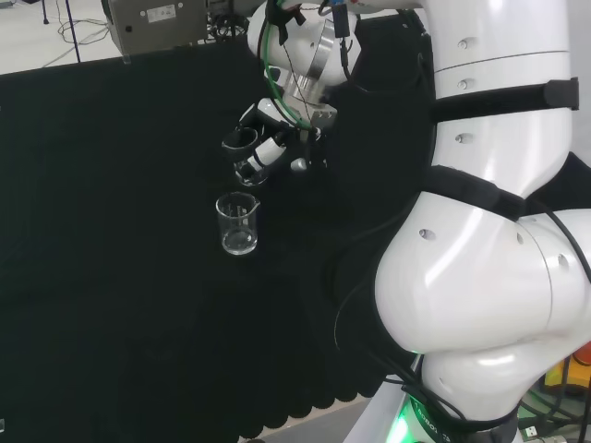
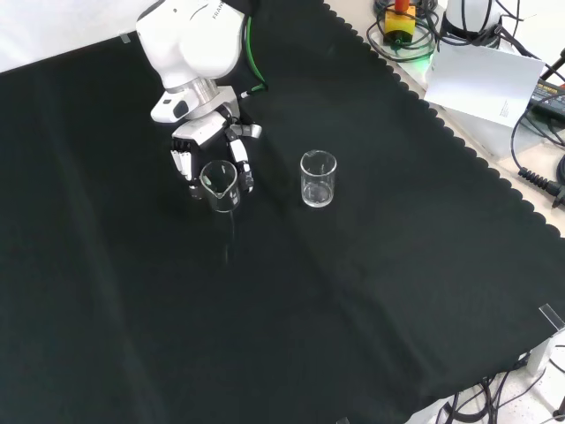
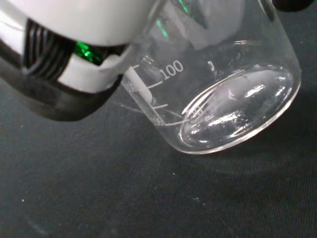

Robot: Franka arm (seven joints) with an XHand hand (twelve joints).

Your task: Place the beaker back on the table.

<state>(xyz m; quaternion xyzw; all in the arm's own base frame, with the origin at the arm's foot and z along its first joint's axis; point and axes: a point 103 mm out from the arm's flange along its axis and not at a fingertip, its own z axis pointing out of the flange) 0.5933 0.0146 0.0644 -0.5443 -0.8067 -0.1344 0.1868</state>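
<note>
A clear glass beaker (image 2: 220,185) sits inside the black and white hand (image 2: 205,141), whose fingers (image 2: 242,165) curl round its sides. In the wrist view this beaker (image 3: 225,94) is close and empty, with printed white marks. Its round base is low over the black cloth, and I cannot tell whether it touches. A white and black finger (image 3: 74,74) lies against its wall. In the head view the hand (image 1: 263,143) hangs left of the arm's links, with a faint glass rim (image 1: 249,171) under its fingers.
A second empty clear beaker (image 2: 318,178) stands upright on the cloth, to the right of the hand in the front view. In the head view that beaker (image 1: 238,223) stands just nearer than the hand. The cloth's scalloped edge (image 2: 459,146) runs along the front view's right.
</note>
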